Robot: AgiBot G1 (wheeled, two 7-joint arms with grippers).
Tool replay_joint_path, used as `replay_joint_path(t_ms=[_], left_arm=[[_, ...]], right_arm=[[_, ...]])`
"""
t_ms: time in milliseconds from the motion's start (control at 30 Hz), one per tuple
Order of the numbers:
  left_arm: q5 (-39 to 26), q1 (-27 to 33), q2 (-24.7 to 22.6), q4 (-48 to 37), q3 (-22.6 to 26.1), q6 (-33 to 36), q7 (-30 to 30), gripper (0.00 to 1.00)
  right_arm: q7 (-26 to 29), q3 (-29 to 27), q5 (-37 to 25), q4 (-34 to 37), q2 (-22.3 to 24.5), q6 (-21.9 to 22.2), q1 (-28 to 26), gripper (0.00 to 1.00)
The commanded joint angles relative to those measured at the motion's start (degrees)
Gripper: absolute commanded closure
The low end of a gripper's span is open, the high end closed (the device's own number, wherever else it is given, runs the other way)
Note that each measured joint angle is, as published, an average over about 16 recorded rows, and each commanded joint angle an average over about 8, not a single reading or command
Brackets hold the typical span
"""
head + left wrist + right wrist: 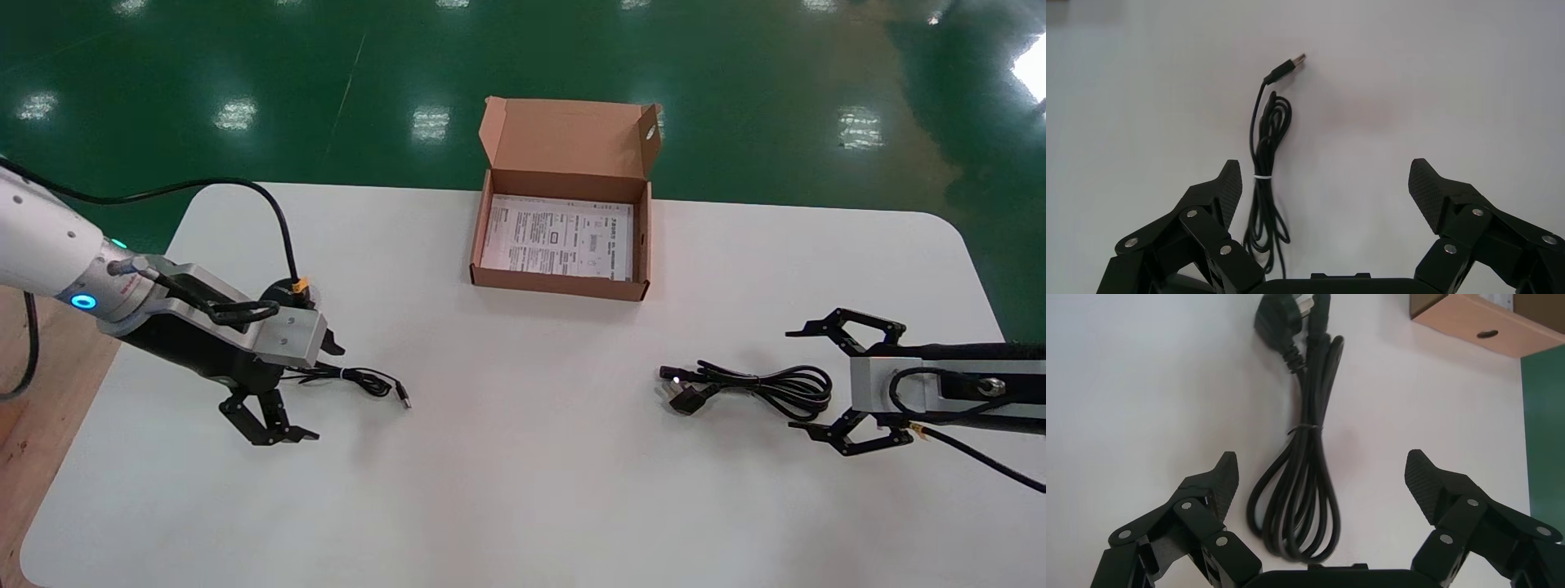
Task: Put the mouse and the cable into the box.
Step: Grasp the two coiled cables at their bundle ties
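Note:
An open brown cardboard box with a printed sheet inside stands at the table's back centre. A thin black cord with a USB plug lies at the left. Its near end runs under my left gripper, and no mouse shows in any view. In the left wrist view the tied cord lies just inside one finger of the open left gripper. A thick coiled black power cable lies at the right. My open right gripper straddles its looped end, fingers wide apart.
The white table has rounded corners and green floor beyond its far edge. The box's corner shows past the power cable's plug in the right wrist view. Bare tabletop lies between the two cables and the box.

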State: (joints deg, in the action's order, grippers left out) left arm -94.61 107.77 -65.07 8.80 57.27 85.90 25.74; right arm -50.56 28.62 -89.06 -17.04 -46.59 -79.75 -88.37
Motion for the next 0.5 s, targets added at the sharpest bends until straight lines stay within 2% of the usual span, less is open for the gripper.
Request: replay_joint_path(t_ms=[33, 500], left_arm=[[-0.3, 0.2, -1.1, -2.4, 0.2, -0.9, 1.7, 0.00], [-0.9, -0.9, -3.6, -7.5, 0.5, -6.0, 6.6, 0.00]], right_arm=[[-1.2, 0.3, -0.5, 1.9, -1.0, 0.5, -0.8, 0.00], [-3.1, 1.2, -2.1, 11.1, -6.9, 5.5, -3.2, 0.00]])
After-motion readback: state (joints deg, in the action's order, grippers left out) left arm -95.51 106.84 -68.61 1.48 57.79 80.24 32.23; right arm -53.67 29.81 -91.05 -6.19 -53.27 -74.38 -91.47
